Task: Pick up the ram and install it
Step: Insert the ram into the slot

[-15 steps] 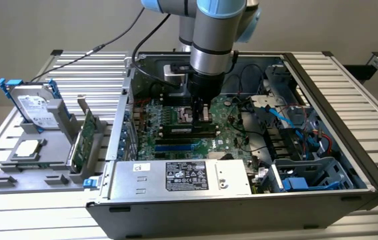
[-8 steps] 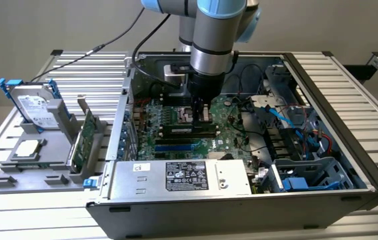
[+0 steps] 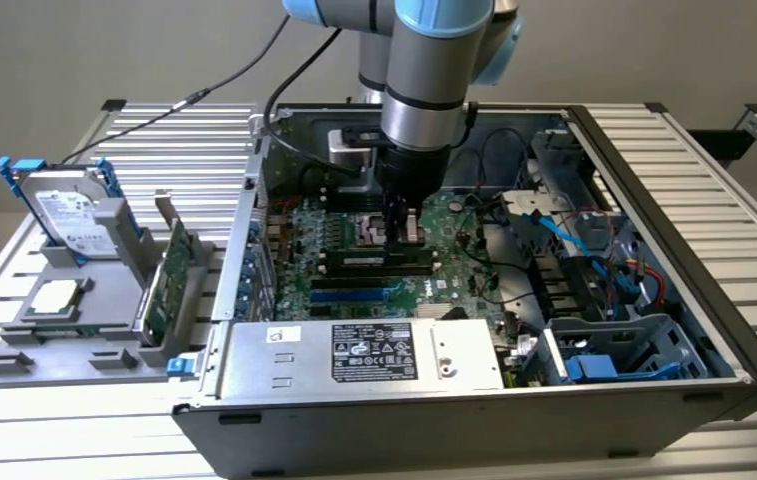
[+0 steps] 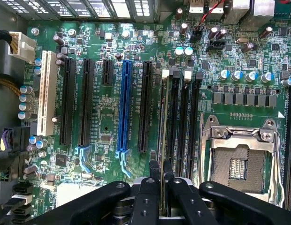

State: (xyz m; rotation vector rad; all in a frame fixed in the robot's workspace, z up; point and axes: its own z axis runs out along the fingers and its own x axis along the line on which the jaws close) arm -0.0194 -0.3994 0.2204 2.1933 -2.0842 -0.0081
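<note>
Silver-grey tubular arm (image 3: 421,80), light-blue joint caps (image 3: 438,12); matte black pincer (image 4: 162,169), small screws on fingers (image 4: 145,199).

Ram (image 4: 163,123) above motherboard (image 4: 110,119), inside case (image 3: 418,435)

Soft overhead light fills the computer case (image 3: 485,435), shadows faint. The motherboard (image 4: 108,117) is bright, with glare on the rear grille (image 4: 112,7); the gripper (image 4: 162,166) looks dark.

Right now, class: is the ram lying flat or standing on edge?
On edge: the ram stands upright over the motherboard, pinched by the gripper.
</note>
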